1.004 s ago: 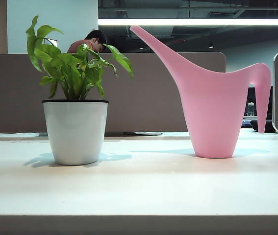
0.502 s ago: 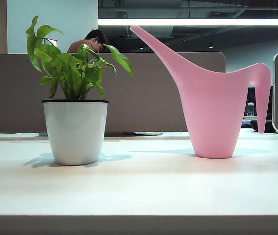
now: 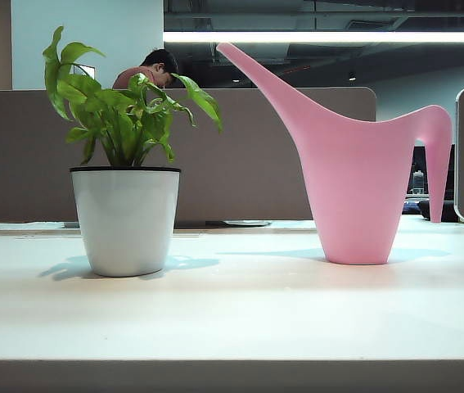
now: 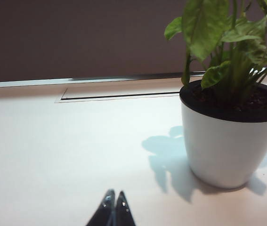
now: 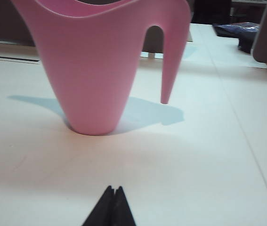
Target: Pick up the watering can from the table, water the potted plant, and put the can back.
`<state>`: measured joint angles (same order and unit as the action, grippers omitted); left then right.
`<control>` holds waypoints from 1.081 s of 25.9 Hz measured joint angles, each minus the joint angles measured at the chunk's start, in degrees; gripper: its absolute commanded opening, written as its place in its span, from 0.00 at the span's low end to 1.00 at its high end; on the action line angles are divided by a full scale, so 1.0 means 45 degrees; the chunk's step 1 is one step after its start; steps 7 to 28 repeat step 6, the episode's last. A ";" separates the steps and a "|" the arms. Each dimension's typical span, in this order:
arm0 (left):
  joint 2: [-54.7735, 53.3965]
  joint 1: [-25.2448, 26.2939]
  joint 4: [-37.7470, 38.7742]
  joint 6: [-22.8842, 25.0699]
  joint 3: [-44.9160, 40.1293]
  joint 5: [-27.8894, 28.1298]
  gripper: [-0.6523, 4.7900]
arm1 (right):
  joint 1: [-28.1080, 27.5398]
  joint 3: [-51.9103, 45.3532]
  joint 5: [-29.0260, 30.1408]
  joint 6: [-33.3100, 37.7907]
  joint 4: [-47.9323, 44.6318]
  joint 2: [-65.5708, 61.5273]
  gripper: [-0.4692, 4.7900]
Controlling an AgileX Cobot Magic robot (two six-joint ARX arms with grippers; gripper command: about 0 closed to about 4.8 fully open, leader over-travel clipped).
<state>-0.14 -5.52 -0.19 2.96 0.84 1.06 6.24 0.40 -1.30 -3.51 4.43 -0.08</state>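
Each pincer, the left pincer [image 4: 114,202] and the right pincer [image 5: 113,197], shows two slim, glossy black, pointed fingers.

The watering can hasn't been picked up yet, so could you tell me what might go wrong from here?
The watering can is tall on a narrow base, so a bump from the shut right gripper nearby may topple it. Its thin drooping handle offers a slippery grip; the can might swing. The long spout points toward the potted plant and could catch its leaves. The left gripper, shut, sits near the pot.
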 measured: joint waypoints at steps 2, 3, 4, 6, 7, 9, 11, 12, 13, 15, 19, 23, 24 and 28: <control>0.0000 0.0000 0.0000 0.0000 0.0000 0.0000 0.11 | -0.0602 0.0000 0.0000 0.0000 0.0000 0.0000 0.07; 0.0000 0.0000 -0.0005 0.0000 0.0000 0.0000 0.11 | -0.0738 0.0000 -0.0005 0.0000 0.0000 0.0000 0.07; 0.0000 0.0000 0.0000 0.0000 0.0000 0.0000 0.11 | -0.0899 0.0000 0.0000 0.0000 0.0000 0.0000 0.07; 0.0000 0.0000 0.0000 0.0000 0.0000 0.0000 0.11 | -0.0981 0.0000 -0.0005 0.0000 0.0000 0.0000 0.07; 0.0000 0.0000 0.0000 0.0000 0.0000 0.0000 0.11 | -0.0981 0.0000 -0.0005 0.0000 0.0000 0.0000 0.07; 0.0000 0.0000 0.0000 0.0000 0.0000 0.0000 0.11 | -0.0981 0.0000 -0.0005 0.0000 0.0000 0.0000 0.07; 0.0000 0.0000 0.0000 0.0000 0.0000 0.0000 0.11 | -0.0981 0.0000 -0.0005 0.0000 0.0000 0.0000 0.07; 0.0000 0.0000 0.0000 0.0000 0.0000 0.0000 0.11 | -0.0981 0.0000 -0.0005 0.0000 0.0000 0.0000 0.07; 0.0000 0.0000 0.0000 0.0000 0.0000 0.0000 0.11 | -0.0981 0.0000 -0.0005 0.0000 0.0000 0.0000 0.07; 0.0000 0.0000 0.0000 0.0000 0.0000 0.0000 0.11 | -0.0981 0.0000 -0.0005 0.0000 0.0000 0.0000 0.07; 0.0000 0.0000 0.0000 0.0000 0.0000 0.0000 0.11 | -0.0981 0.0000 -0.0005 0.0000 0.0000 0.0000 0.07; 0.0000 0.0000 0.0000 0.0000 0.0000 0.0000 0.11 | -0.0981 0.0000 -0.0005 0.0000 0.0000 0.0000 0.07; 0.0000 0.0000 0.0000 0.0000 0.0000 0.0000 0.11 | -0.0981 0.0000 -0.0005 0.0000 0.0000 0.0000 0.07; 0.0000 0.0000 0.0000 0.0000 0.0000 0.0000 0.11 | -0.0981 0.0000 -0.0005 0.0000 0.0000 0.0000 0.07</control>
